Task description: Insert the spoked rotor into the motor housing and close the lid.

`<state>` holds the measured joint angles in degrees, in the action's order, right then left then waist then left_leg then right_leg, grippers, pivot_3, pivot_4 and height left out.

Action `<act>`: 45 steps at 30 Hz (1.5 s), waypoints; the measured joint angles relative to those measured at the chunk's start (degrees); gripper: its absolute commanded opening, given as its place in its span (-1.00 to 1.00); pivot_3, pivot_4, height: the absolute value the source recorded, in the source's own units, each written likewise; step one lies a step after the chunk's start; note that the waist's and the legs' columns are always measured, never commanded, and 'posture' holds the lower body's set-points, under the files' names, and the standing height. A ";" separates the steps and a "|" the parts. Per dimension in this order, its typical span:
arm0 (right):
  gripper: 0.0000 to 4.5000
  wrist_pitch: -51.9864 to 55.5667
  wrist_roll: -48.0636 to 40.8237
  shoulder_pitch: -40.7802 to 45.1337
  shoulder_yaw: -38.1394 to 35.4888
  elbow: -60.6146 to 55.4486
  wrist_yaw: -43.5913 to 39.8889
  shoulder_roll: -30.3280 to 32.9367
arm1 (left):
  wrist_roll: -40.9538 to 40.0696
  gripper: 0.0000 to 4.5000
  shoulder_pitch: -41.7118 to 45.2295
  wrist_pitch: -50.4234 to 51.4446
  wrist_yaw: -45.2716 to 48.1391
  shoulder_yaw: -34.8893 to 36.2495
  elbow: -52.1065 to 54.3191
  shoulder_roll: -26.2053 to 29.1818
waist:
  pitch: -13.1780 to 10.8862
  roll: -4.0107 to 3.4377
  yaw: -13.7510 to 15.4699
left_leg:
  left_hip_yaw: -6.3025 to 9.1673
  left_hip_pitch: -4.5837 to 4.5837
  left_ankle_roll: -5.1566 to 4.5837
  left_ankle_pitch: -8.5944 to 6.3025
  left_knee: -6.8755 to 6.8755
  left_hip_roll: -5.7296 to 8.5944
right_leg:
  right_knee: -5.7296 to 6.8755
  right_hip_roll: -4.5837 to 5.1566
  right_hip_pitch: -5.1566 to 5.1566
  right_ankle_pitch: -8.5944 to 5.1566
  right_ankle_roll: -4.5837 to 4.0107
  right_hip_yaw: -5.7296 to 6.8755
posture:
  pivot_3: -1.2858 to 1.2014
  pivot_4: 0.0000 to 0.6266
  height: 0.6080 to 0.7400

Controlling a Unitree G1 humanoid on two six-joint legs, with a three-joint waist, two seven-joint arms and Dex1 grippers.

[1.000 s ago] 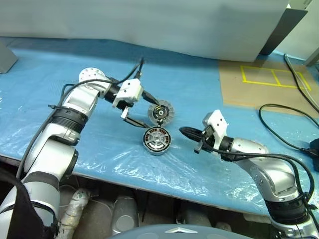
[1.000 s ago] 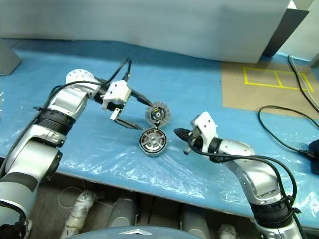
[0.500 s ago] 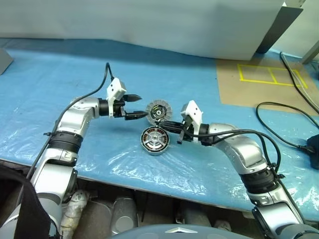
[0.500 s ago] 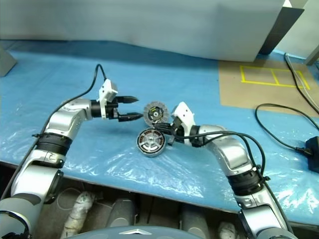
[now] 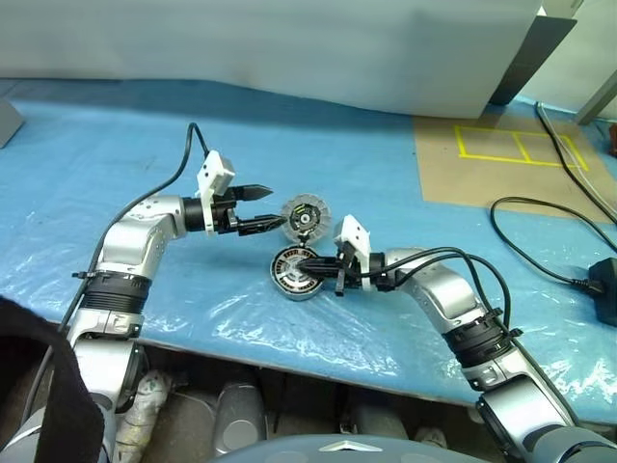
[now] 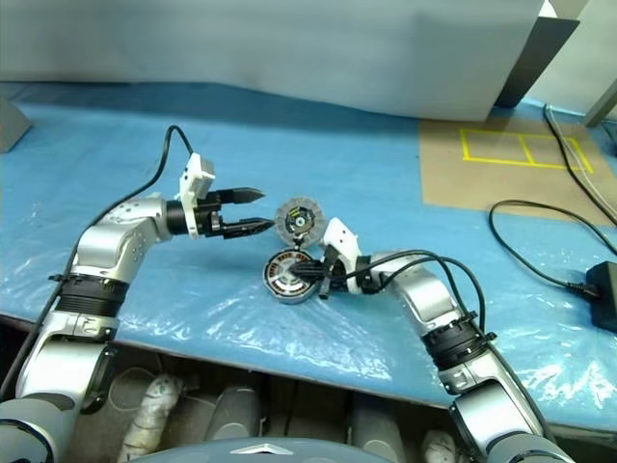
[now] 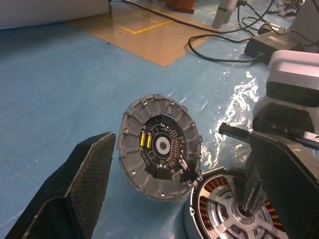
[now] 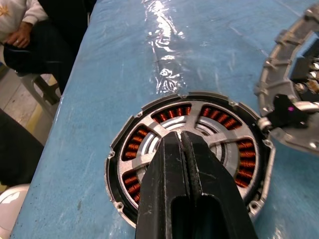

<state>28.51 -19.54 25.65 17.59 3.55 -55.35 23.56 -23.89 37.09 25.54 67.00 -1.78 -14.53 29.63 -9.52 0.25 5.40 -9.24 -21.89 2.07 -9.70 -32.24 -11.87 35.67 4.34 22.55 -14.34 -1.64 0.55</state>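
Note:
The motor housing (image 5: 295, 274) stands on the blue table (image 5: 116, 135). The spoked rotor (image 8: 219, 140) sits inside it, with copper windings showing through its gaps. My right gripper (image 5: 308, 262) is shut and empty, its tips (image 8: 180, 138) over the rotor's hub. The lid (image 5: 307, 216) stands on edge, leaning against the housing's far rim. Its dark centre with yellow marks (image 7: 160, 145) faces my left gripper (image 5: 274, 207). That gripper is open and level, and its fingertips (image 7: 102, 149) stop just short of the lid.
A brown board (image 5: 501, 159) with yellow tape lines lies at the back right. Black cables (image 5: 540, 227) and a power brick (image 5: 607, 294) lie on the table's right side. A seated person (image 8: 22, 30) is beyond the table edge.
My right arm swung in to the left, and its shut tips came from beside the housing to over it. My left gripper turned level and shifted to face the lid.

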 measured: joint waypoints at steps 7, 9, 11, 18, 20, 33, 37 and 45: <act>-1.00 8.14 -6.82 -0.32 -8.30 -9.21 -0.18 3.00 | 0.45 0.99 -0.10 -0.83 -1.35 0.15 -2.69 0.17 | -0.02 -0.01 0.10 | -0.04 -0.28 -0.06 0.04 0.00 0.00 | 0.02 -0.04 0.29 0.01 0.01 -0.02 | 0.03 -0.52 1.00; -1.00 9.98 -8.88 0.16 -11.26 -11.63 1.11 3.28 | 0.70 0.99 1.08 -1.39 -2.22 0.42 -5.77 -0.28 | -0.02 -0.01 0.12 | -0.04 -0.33 -0.05 0.04 0.03 0.00 | 0.02 -0.04 0.34 0.01 0.01 -0.01 | 0.03 -0.52 1.00; -1.00 10.72 -9.15 -0.01 -12.83 -12.32 2.31 4.21 | 0.69 0.99 2.39 -1.89 -3.14 1.35 -8.22 -0.99 | -0.01 -0.01 0.11 | -0.03 -0.38 -0.05 0.04 0.05 0.01 | 0.00 -0.04 0.36 0.02 0.02 0.02 | 0.03 -0.52 1.00; -1.00 13.41 -9.82 -5.67 -14.67 -16.58 6.10 5.14 | 3.16 0.99 13.90 -5.60 -7.39 3.94 -30.63 -4.44 | -0.02 0.00 0.41 | 0.01 -0.47 -0.04 0.04 0.03 0.06 | -0.05 0.00 0.38 0.11 0.18 0.05 | 0.03 -0.52 1.00; -1.00 14.41 -10.01 -6.87 -14.78 -18.55 7.42 5.27 | 4.06 0.91 17.35 -7.09 -8.02 4.69 -38.52 -6.37 | -0.03 0.01 0.42 | 0.02 -0.47 -0.04 0.04 0.03 0.06 | -0.05 -0.01 0.38 0.15 0.24 0.06 | 0.03 -0.52 1.00; -1.00 18.66 -10.40 -13.49 -15.39 -27.06 12.54 8.52 | 10.34 -0.96 26.79 -14.94 -7.79 7.60 -60.36 -17.37 | -0.06 0.06 0.89 | 0.54 -0.78 -0.03 0.04 0.03 0.10 | -0.20 0.01 0.33 0.19 0.31 0.44 | 0.03 -0.52 1.00; -1.00 20.13 -11.09 -15.60 -16.57 -29.72 14.17 9.29 | 15.22 -0.98 26.88 -18.60 -4.95 4.84 -60.88 -19.79 | -0.07 0.08 0.99 | 0.61 -0.79 -0.03 0.04 0.03 0.12 | -0.25 0.07 0.26 0.20 0.32 0.53 | 0.03 -0.52 1.00; -1.00 21.26 -11.98 -19.75 -17.43 -32.84 16.43 10.14 | 16.58 -0.98 31.36 -20.88 11.21 4.25 -59.74 -19.43 | -0.10 0.07 1.70 | 0.64 -0.78 -0.03 0.03 0.07 0.12 | -0.28 0.10 0.25 0.19 0.32 0.58 | 0.03 -0.52 1.00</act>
<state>49.77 -31.51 5.90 0.16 -29.29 -38.92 33.69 -7.30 68.45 4.66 78.22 2.47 -74.28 10.20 -9.62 0.33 7.10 -8.59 -22.67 2.05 -9.66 -32.18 -11.75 35.39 4.44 22.80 -14.15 -1.32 1.12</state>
